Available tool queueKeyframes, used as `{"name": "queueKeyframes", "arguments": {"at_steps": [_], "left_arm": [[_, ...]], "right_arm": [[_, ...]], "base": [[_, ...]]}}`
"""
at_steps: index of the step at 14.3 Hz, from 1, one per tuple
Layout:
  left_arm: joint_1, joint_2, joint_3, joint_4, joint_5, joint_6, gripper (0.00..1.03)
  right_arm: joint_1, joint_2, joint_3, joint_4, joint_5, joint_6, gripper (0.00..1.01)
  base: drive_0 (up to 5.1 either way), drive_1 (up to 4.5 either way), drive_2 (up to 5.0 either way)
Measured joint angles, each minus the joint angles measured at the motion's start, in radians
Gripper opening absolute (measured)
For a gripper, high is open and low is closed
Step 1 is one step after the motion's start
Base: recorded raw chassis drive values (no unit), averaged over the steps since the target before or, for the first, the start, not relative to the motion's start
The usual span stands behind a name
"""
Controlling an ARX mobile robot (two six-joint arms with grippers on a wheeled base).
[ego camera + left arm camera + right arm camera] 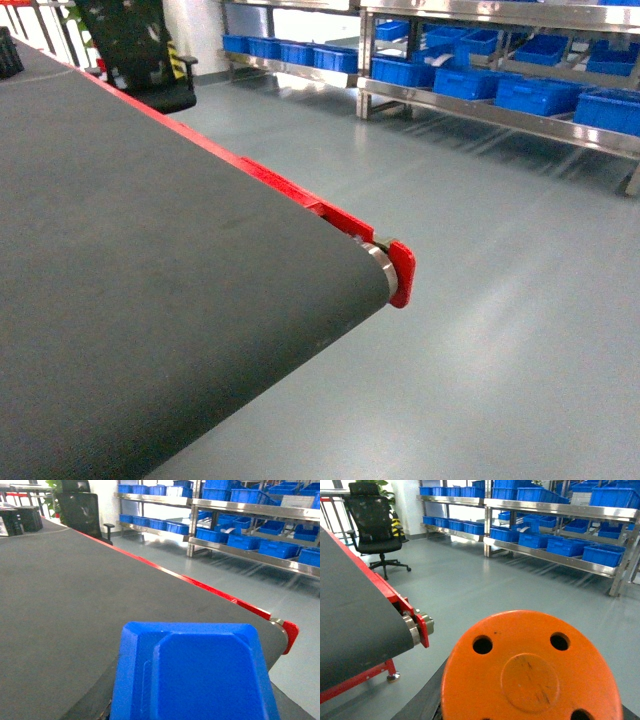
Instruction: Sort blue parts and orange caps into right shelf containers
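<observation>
Left hand: closed on a blue part (195,675), by the look of it, fingers hidden behind it, poised above the near right corner of the belt (150,300). Right hand: likewise gripping an orange cap (530,670), flat pitted end toward the camera, out past the belt's end roller over open floor (480,300).

Best done by keeping both grips firm while travelling, carrying each piece level, then lowering well inside a blue bin (540,95) before letting go, one kind to each bin.

Along the belt's right edge, a raised red rail (290,190) ending in a red bracket: clear these first. Beyond, wide bare floor up to the steel shelf (480,112); office chair (150,60) far back, well apart.
</observation>
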Motion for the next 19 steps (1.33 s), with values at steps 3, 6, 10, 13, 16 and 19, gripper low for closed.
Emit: {"name": "queueKeyframes", "arguments": {"at_steps": [3, 6, 10, 13, 16, 19], "left_arm": [[0.000, 0.000, 0.000, 0.000, 0.000, 0.000, 0.42], [0.000, 0.000, 0.000, 0.000, 0.000, 0.000, 0.42], [0.000, 0.000, 0.000, 0.000, 0.000, 0.000, 0.42], [0.000, 0.000, 0.000, 0.000, 0.000, 0.000, 0.42], [0.000, 0.000, 0.000, 0.000, 0.000, 0.000, 0.42], [0.000, 0.000, 0.000, 0.000, 0.000, 0.000, 0.42]], "right_arm": [[0.000, 0.000, 0.000, 0.000, 0.000, 0.000, 0.43], [0.000, 0.000, 0.000, 0.000, 0.000, 0.000, 0.43], [0.000, 0.000, 0.000, 0.000, 0.000, 0.000, 0.43], [0.000, 0.000, 0.000, 0.000, 0.000, 0.000, 0.43], [0.000, 0.000, 0.000, 0.000, 0.000, 0.000, 0.43], [0.000, 0.000, 0.000, 0.000, 0.000, 0.000, 0.43]], "base": [[-1.4, -1.38, -1.4], [-1.6, -1.59, -1.6], [-1.4, -1.42, -1.4], [-1.5, -1.47, -1.5], [-1.4, -1.44, -1.4], [-1.4, -1.43, -1.4]]}}
